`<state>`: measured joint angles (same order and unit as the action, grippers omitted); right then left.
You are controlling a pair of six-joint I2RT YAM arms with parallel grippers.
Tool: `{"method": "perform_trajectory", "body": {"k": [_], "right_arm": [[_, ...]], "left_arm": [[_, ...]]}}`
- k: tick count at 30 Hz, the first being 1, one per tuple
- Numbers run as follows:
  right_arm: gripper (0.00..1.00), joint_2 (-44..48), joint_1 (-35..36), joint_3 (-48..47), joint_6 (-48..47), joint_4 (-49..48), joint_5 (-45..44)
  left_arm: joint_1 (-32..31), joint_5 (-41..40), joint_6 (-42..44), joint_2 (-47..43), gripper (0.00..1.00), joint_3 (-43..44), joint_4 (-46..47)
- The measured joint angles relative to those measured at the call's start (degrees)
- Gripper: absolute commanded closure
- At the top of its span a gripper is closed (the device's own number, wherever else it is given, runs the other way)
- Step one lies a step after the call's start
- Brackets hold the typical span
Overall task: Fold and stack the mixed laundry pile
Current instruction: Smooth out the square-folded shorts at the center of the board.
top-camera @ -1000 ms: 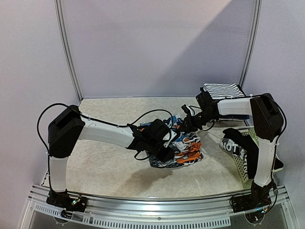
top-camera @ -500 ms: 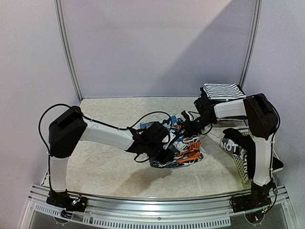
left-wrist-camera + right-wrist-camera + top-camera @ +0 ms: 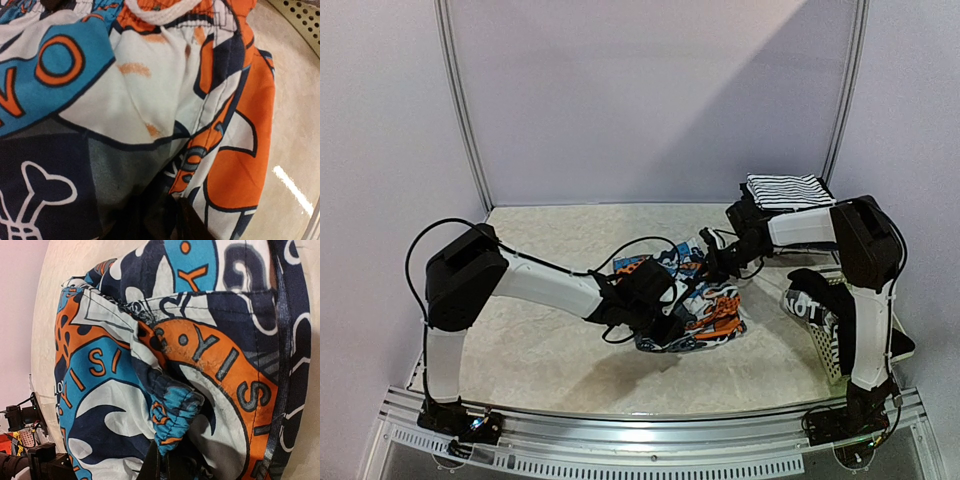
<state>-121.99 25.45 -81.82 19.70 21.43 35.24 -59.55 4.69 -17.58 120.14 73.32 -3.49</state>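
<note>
Drawstring point(image 3: 160, 10), seemingly, in left wrist only

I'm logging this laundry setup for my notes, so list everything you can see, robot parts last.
printed garment: one, orange, blue, white and black, mid-table between the arms.
striped garment: one, white with black stripes, folded, back right.
basket: one, white lattice, right side.
black-and-white cloth: one, in the basket.
table: one, pale mottled top.
left arm: one, white and black; left fingers at the printed garment, grip unclear.
right arm: one, white and black; right fingers shut on the printed garment.
</note>
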Motion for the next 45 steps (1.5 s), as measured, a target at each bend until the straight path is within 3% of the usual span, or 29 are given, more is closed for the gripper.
{"method": "perform_trajectory", "body": {"k": [19,24,31,35,42,45], "right_arm": [[0.99,1.2,-0.1,-4.9,3.2,-2.4,-9.6],[0.93,-0.2,-0.1,-5.1,3.4,-2.2,-11.2],[0.86,0.4,-0.1,-6.1,2.4,-1.0,-13.0],[0.73,1.9,0.3,-7.3,1.2,0.7,-13.8],[0.26,6.9,2.1,-7.1,-1.4,3.0,-17.0],[0.13,11.9,2.6,-3.4,-1.7,2.8,-19.8]], "left_arm": [[0.0,-0.2,-0.6,-0.1,0.76,-1.6,3.3],[-0.1,-0.1,-1.2,-0.6,0.65,-1.6,2.4],[-0.3,0.1,-1.3,-5.0,0.37,-1.3,-2.7],[-0.5,-0.4,-1.4,-9.1,0.24,-0.7,-5.2],[-0.6,-5.2,0.9,-17.2,0.16,-0.6,-8.3],[-0.8,-6.8,4.3,-17.9,0.04,-0.6,-8.5]]}}
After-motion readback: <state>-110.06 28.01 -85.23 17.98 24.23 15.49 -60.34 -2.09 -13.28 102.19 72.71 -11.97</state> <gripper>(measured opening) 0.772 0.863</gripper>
